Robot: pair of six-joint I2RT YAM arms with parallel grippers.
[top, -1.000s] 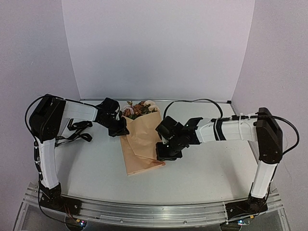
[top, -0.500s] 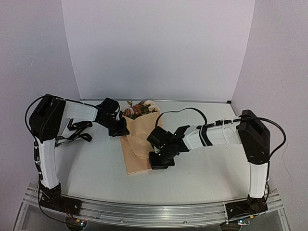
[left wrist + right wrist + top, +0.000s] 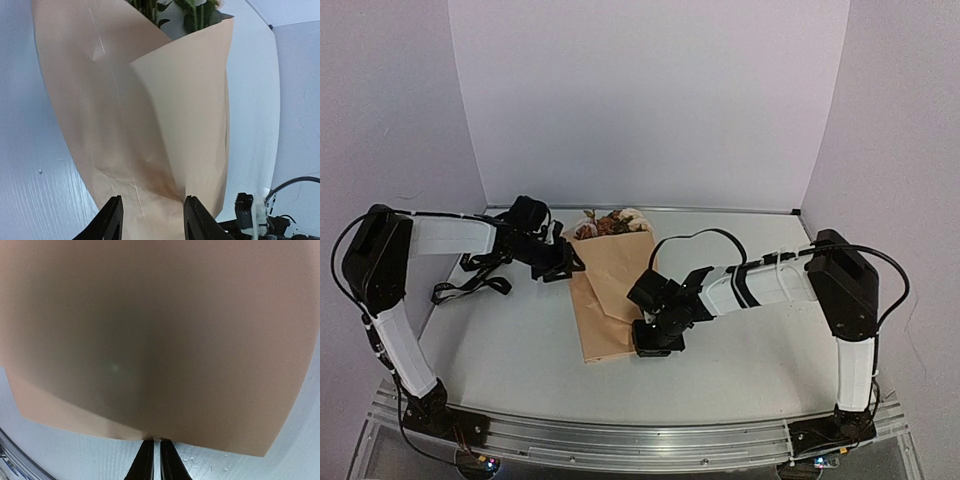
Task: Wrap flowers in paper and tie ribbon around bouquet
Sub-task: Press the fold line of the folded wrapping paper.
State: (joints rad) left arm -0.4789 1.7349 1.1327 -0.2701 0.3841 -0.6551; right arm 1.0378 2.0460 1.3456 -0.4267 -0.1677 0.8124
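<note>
Right jaws are pinching almost together on the near edge of the paper point(image 3: 160, 340), low on the right side of the bouquet point(image 3: 612, 290); left jaws are standing apart at its upper left edge, gripping nothing that I am seeing. The bouquet is lying in the middle of the surface point(image 3: 750, 360), flowers point(image 3: 610, 224) pointing away from the bases, ribbon point(image 3: 480, 275) lying looped to its left.
</note>
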